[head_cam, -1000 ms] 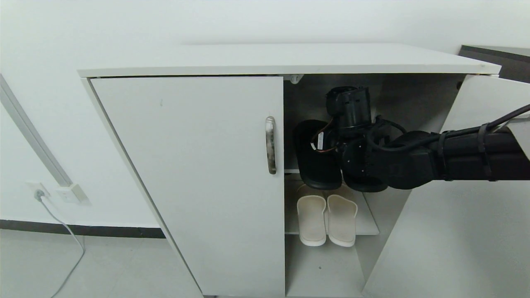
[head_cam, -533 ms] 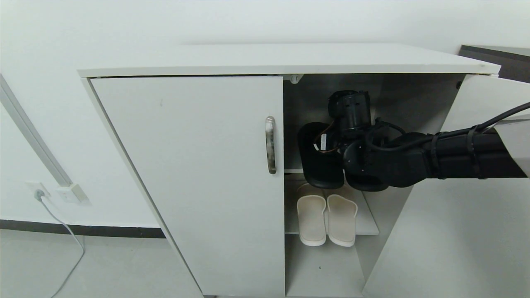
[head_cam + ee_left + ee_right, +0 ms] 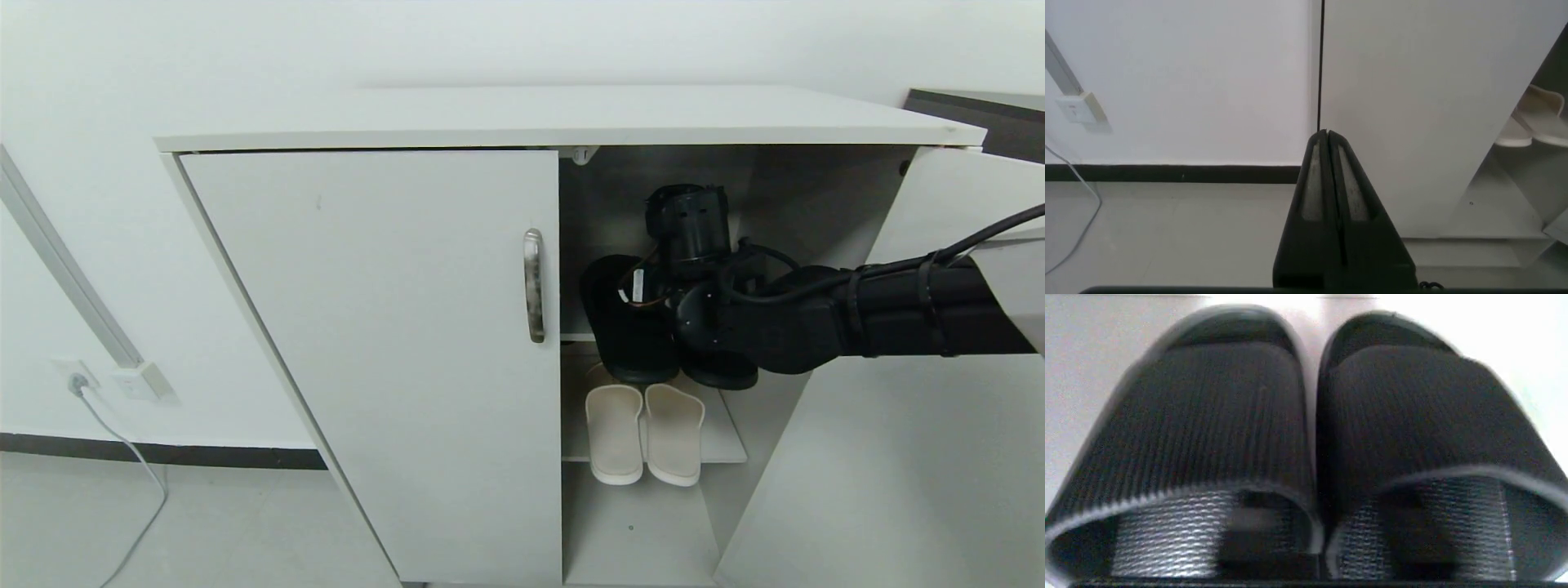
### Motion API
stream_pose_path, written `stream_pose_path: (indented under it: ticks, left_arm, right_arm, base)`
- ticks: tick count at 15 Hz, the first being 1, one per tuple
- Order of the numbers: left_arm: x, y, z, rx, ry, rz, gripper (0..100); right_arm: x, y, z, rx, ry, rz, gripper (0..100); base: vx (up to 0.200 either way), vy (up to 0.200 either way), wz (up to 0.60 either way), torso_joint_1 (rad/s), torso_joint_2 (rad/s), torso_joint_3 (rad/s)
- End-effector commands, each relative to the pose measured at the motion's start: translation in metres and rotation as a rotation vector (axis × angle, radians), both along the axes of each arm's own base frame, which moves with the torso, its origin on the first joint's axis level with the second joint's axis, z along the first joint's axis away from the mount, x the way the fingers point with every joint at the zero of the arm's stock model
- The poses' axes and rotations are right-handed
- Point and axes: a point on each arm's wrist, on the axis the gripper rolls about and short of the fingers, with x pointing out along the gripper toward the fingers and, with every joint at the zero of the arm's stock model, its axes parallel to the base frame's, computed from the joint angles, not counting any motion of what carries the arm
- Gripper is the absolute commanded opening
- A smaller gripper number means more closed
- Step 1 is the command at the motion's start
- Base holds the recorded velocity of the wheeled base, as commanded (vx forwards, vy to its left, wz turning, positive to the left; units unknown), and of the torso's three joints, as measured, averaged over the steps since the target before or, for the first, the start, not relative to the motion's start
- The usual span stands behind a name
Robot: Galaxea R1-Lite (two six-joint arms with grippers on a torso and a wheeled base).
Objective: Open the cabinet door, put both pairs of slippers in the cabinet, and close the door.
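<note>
The right gripper [image 3: 657,310] is reaching into the open right side of the cabinet [image 3: 571,114]. It is opening and letting go of the black slippers [image 3: 630,327]. The two black slippers are sitting side by side and touching each other. Their long way is running from front to back. Their toes are pointing away from the gripper, deeper into the cabinet, and are tipping up. Their heel ends are hanging lower, toward the front, just past the front edge of the upper shelf [image 3: 575,336].

Right under those heels, the white slippers [image 3: 645,433] are lying flat on the lower shelf [image 3: 727,441]. They are side by side too, and their long way is also running front to back. Their near ends are sticking out a little over the front edge of that shelf.

The right door [image 3: 857,457] is standing wide open beside the arm. The left door [image 3: 375,327] is sitting shut, and its handle [image 3: 533,286] is standing upright along the inner edge.

The left gripper [image 3: 1327,143] is hanging low outside the cabinet, above the floor [image 3: 1167,237]. Its fingers [image 3: 1313,188] are pressing tight together with no gap. It is pointing at the cabinet's left edge, with the wall [image 3: 1192,73] behind.
</note>
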Motion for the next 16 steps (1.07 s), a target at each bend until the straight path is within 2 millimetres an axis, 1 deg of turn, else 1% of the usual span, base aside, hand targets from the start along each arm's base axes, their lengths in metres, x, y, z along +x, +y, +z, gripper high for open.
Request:
stream_pose_path:
  ticks: [1,4,5,6,7,8,10,11,12,13,14,15,16]
  left_arm:
    - [0.0,0.0,0.0,0.0,0.001,0.001,0]
    - [0.0,0.0,0.0,0.0,0.001,0.001,0]
    - [0.0,0.0,0.0,0.0,0.001,0.001,0]
    - [0.0,0.0,0.0,0.0,0.001,0.001,0]
    - [0.0,0.0,0.0,0.0,0.001,0.001,0]
    - [0.0,0.0,0.0,0.0,0.001,0.001,0]
    - [0.0,0.0,0.0,0.002,0.001,0.002,0]
    - [0.0,0.0,0.0,0.002,0.001,-0.001,0]
    - [0.0,0.0,0.0,0.002,0.001,0.001,0]
    - [0.0,0.0,0.0,0.002,0.001,0.001,0]
    - [0.0,0.0,0.0,0.002,0.001,0.001,0]
    - [0.0,0.0,0.0,0.002,0.001,0.001,0]
    - [0.0,0.0,0.0,0.002,0.001,-0.001,0]
  right_arm:
    - [-0.016,-0.002,0.006,-0.006,0.003,0.017,100]
    - [-0.049,-0.002,0.014,-0.02,0.006,0.062,100]
    - [-0.068,-0.004,0.019,-0.024,0.001,0.074,100]
    - [-0.074,-0.005,0.02,-0.026,0.0,0.079,100]
    - [-0.099,-0.01,0.022,-0.035,0.003,0.104,100]
    - [-0.115,-0.014,0.021,-0.036,0.007,0.131,100]
    - [-0.141,-0.024,0.014,-0.022,0.001,0.176,100]
    - [-0.148,-0.026,0.012,-0.017,-0.005,0.19,100]
    - [-0.161,-0.029,0.004,-0.006,-0.018,0.222,100]
    - [-0.165,-0.029,0.001,-0.004,-0.02,0.232,100]
    - [-0.171,-0.029,-0.007,-0.003,-0.021,0.251,100]
    - [-0.172,-0.028,-0.009,-0.001,-0.023,0.257,0]
    - [-0.171,-0.027,-0.01,0.004,-0.023,0.264,0]
  base:
    - [0.0,0.0,0.0,0.0,0.0,0.0]
    - [0.0,0.0,0.0,0.0,0.0,0.0]
    - [0.0,0.0,0.0,0.0,0.0,0.0]
    - [0.0,0.0,0.0,0.0,0.0,0.0]
    - [0.0,0.0,0.0,0.0,0.0,0.0]
    - [0.0,0.0,0.0,0.0,0.0,0.0]
    - [0.0,0.0,0.0,0.0,0.0,0.0]
    - [0.0,0.0,0.0,0.0,0.0,0.0]
    - [0.0,0.0,0.0,0.0,0.0,0.0]
    - [0.0,0.0,0.0,0.0,0.0,0.0]
    - [0.0,0.0,0.0,0.0,0.0,0.0]
    - [0.0,0.0,0.0,0.0,0.0,0.0]
    - [0.0,0.0,0.0,0.0,0.0,0.0]
